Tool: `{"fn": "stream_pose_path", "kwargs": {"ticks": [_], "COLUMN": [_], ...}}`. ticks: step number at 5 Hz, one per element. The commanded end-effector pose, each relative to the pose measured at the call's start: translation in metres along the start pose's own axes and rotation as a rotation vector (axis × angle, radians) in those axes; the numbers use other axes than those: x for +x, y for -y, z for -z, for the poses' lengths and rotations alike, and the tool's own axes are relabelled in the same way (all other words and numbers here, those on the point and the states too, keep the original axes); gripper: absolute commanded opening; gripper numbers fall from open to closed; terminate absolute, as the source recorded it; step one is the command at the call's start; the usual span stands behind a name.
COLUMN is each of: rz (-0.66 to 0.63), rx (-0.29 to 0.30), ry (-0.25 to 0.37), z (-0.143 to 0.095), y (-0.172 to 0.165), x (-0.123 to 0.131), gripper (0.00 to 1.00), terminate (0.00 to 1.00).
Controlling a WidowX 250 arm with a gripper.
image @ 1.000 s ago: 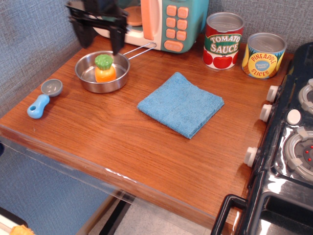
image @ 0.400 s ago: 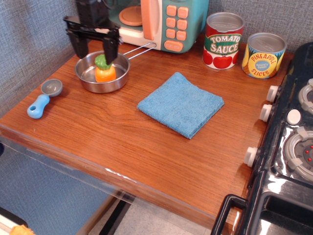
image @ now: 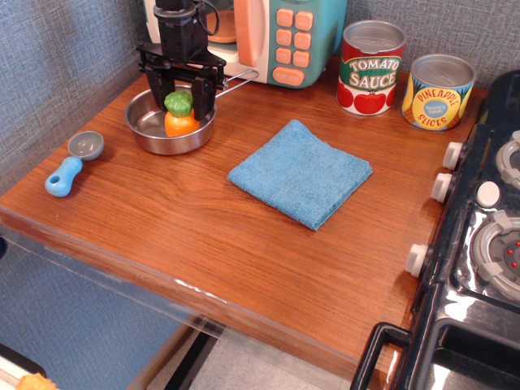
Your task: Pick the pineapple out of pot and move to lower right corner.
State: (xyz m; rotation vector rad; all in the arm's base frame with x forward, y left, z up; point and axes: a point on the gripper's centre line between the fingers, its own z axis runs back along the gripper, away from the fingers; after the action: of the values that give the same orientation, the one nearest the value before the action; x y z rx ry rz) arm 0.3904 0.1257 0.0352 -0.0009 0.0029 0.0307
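Note:
The pineapple (image: 180, 114), a small toy with an orange body and a green leafy cap, stands upright in the shallow steel pot (image: 147, 132) at the back left of the counter. My black gripper (image: 179, 104) has come down over the pot. Its two fingers are open and straddle the pineapple, one on each side at the height of the cap. I cannot tell whether the pads touch the fruit. The lower right corner (image: 357, 313) of the brown wood-grain counter is bare, by the stove.
A folded blue cloth (image: 301, 172) lies mid-counter. A grey-and-blue measuring spoon (image: 72, 163) lies left of the pot. A toy microwave (image: 276, 36), a tomato sauce can (image: 371, 68) and a pineapple slices can (image: 439, 92) line the back. A black stove (image: 487, 244) borders the right.
My gripper has moved right and down from behind the pot until its open fingers stand on both sides of the pineapple. The pineapple has shifted slightly to the right in the pot.

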Motion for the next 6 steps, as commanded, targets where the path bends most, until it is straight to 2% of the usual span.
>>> {"fn": "stream_pose_path", "kwargs": {"ticks": [1, 2, 3, 4, 6], "rz": [-0.013, -0.012, 0.067, 0.247, 0.630], "rx": [0.030, 0.032, 0.020, -0.018, -0.069], "ry": [0.090, 0.170, 0.287, 0.317, 0.221], "z": [-0.035, -0.059, -0.092, -0.100, -0.072], "y": [-0.009, -0.008, 0.023, 0.070, 0.163], "x": [-0.002, -0.007, -0.012, -0.021, -0.066], "gripper": [0.00, 0.00, 0.00, 0.00, 0.00], "terminate": [0.00, 0.00, 0.00, 0.00, 0.00]}}
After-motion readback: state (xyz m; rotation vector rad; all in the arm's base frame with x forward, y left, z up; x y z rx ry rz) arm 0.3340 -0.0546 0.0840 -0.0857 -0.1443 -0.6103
